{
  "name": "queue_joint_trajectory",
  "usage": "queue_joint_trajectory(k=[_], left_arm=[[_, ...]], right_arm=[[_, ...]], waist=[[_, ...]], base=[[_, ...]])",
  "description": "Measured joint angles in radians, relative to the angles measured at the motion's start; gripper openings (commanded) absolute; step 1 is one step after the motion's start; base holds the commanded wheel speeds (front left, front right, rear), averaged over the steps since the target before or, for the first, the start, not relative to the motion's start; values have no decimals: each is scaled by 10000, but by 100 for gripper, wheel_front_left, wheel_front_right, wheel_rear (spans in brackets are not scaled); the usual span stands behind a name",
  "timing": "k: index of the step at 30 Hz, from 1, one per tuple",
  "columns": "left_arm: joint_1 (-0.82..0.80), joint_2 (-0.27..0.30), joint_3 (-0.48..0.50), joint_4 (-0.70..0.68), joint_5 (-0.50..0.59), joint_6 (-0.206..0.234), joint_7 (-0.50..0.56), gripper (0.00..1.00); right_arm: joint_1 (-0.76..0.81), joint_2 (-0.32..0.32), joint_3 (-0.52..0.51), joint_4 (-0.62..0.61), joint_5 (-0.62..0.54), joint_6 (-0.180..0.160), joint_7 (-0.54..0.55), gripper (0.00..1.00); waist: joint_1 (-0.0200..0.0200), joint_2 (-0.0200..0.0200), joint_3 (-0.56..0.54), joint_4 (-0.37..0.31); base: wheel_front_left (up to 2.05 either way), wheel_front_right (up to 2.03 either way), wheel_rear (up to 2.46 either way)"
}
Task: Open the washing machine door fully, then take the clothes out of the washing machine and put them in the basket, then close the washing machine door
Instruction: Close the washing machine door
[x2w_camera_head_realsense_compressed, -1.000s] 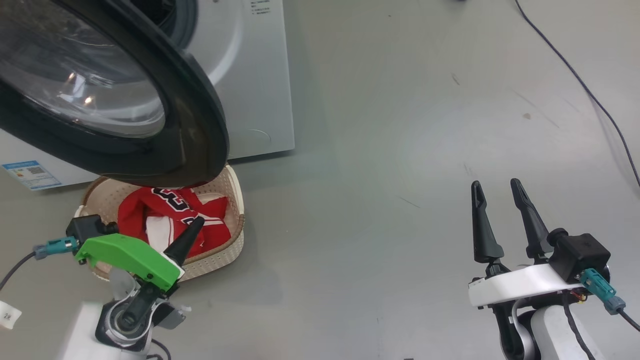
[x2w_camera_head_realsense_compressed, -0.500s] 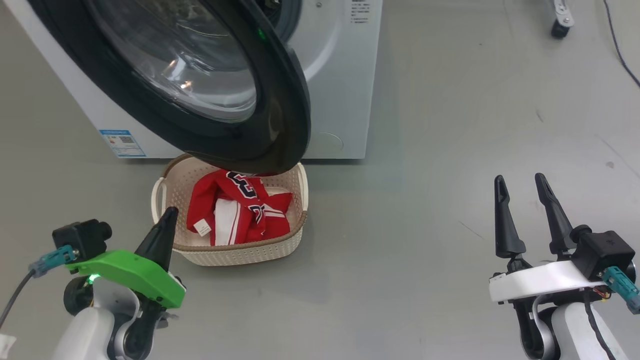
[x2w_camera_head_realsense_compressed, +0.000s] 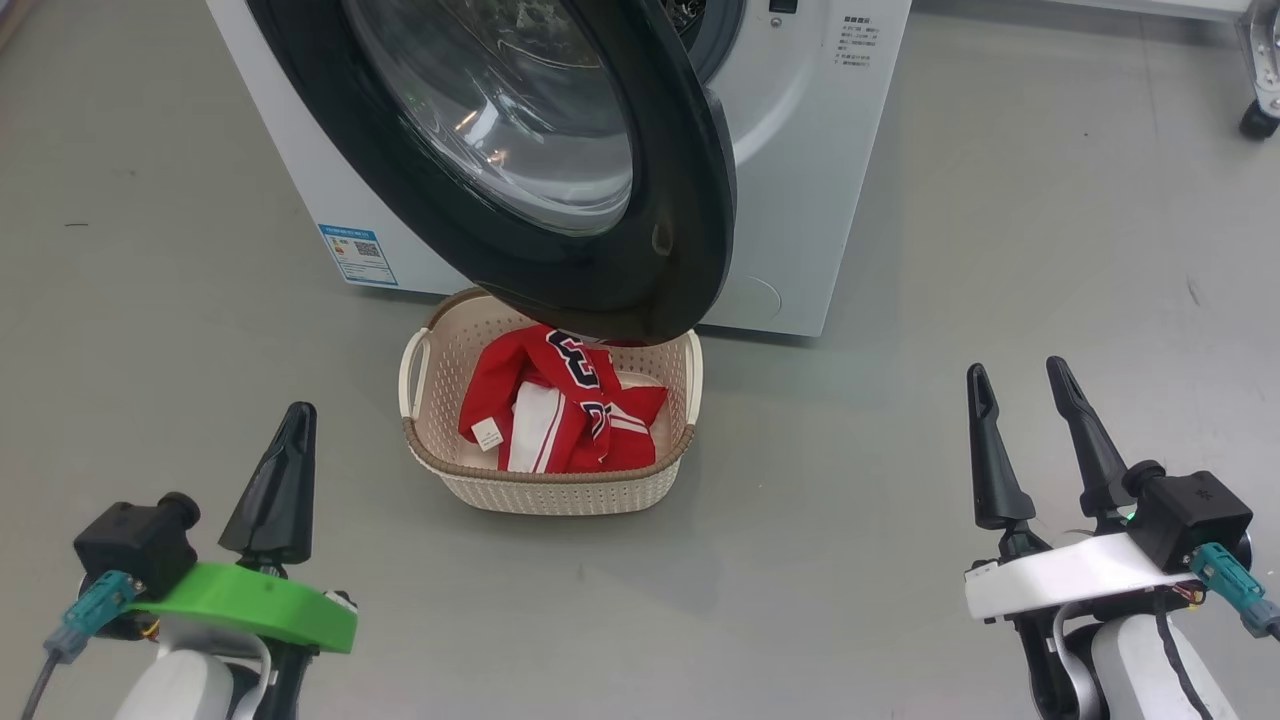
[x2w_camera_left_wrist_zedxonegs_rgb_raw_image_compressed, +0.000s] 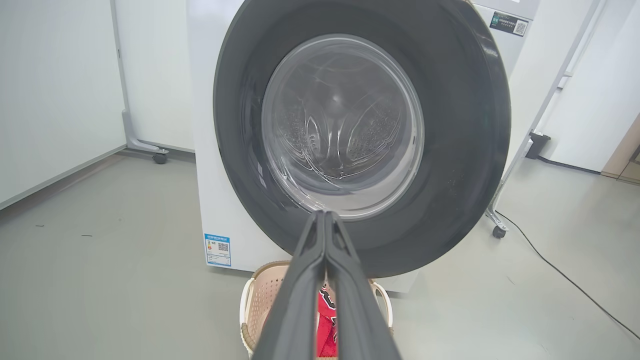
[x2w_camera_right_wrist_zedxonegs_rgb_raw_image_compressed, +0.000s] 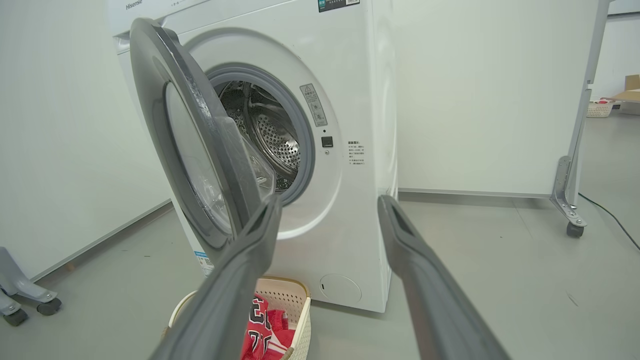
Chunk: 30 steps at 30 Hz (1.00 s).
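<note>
Low down, pointing forward — left fingers (x2w_camera_head_realsense_compressed: 280, 480) pressed together, right fingers (x2w_camera_head_realsense_compressed: 988, 470) spread, both empty.

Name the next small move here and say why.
Probably bring the left end effector forward to the black rim of the washing machine door and start pushing it shut. The clothes already lie in the basket, the drum's visible part looks empty, the door stands open, and that end effector is shut, facing the door's outer face.
</note>
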Motion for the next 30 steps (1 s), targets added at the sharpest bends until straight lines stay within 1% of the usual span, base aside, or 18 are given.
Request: queue_joint_trajectory(k=[5,6,7,8,9,21,27,30], left_arm=[[84,-4,-27,-31,380,0,2,0],[109,-13,-19,-25,397,0,2,10],[141,-19,-25,-21,453,0,2,41],[174,-21,-27,-19,566,0,2,86],[202,-19,-38,-13,686,0,2,100],[381,-117,-102,56,1348,0,2,100],[390,-290,92,-52,1559,0,2,100],[396,-351,222,-115,1674,0,2,100]], right_arm=[[17,15,27,8,0,2,0,100],[18,19,29,10,0,2,0,100],[19,27,31,12,0,2,0,100],[20,35,31,13,0,2,0,100],[22,42,31,17,0,2,0,100],[24,132,31,125,0,27,0,100],[38,167,-35,201,-4,2,0,100],[43,230,-445,234,-77,-295,0,100]], waist=[[0,0,-1,-1],[0,0,-1,-8],[0,0,0,-16],[0,0,1,-26],[0,0,2,-37],[0,0,-30,-222],[0,0,-60,-312],[0,0,-71,-352]], base=[[0,0,0],[0,0,0],[0,0,0],[0,0,0],[0,0,0],[0,0,0],[0,0,0],[0,0,0]])
